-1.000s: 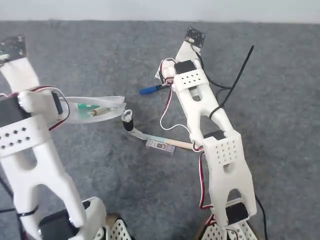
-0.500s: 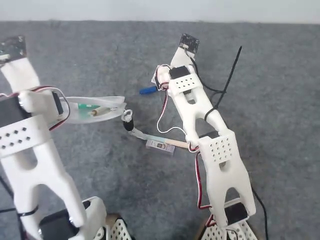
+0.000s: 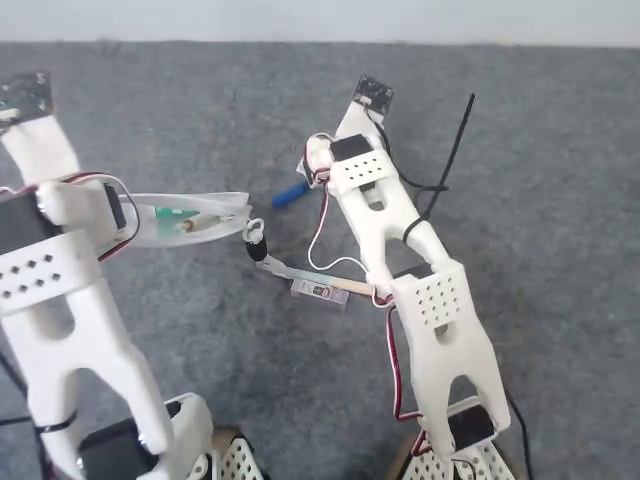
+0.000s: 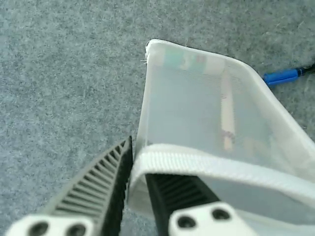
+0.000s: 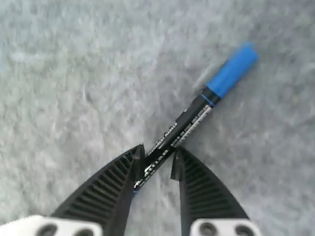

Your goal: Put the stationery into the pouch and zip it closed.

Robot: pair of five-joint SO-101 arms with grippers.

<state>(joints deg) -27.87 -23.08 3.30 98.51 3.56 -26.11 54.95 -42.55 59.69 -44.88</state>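
Observation:
A translucent white pouch (image 3: 190, 218) hangs open above the grey carpet, with a green item and a wooden pencil inside (image 4: 226, 118). My left gripper (image 4: 138, 167) is shut on the pouch's zipper rim (image 4: 206, 164). A blue-capped black marker (image 5: 197, 115) lies on the carpet with its black end between my right gripper's part-shut jaws; the blue cap (image 3: 291, 193) sticks out toward the pouch. Between the arms lie a black-tipped pen (image 3: 265, 252), a wooden stick (image 3: 335, 283) and a small eraser-like block (image 3: 320, 293).
The grey carpet (image 3: 540, 150) reaches a pale wall at the far edge. A black cable (image 3: 450, 150) rises beside the right arm. Both arm bases stand at the near edge.
My right arm has swung left toward the pouch, its jaws narrowing around the blue marker. The left arm and pouch have kept still.

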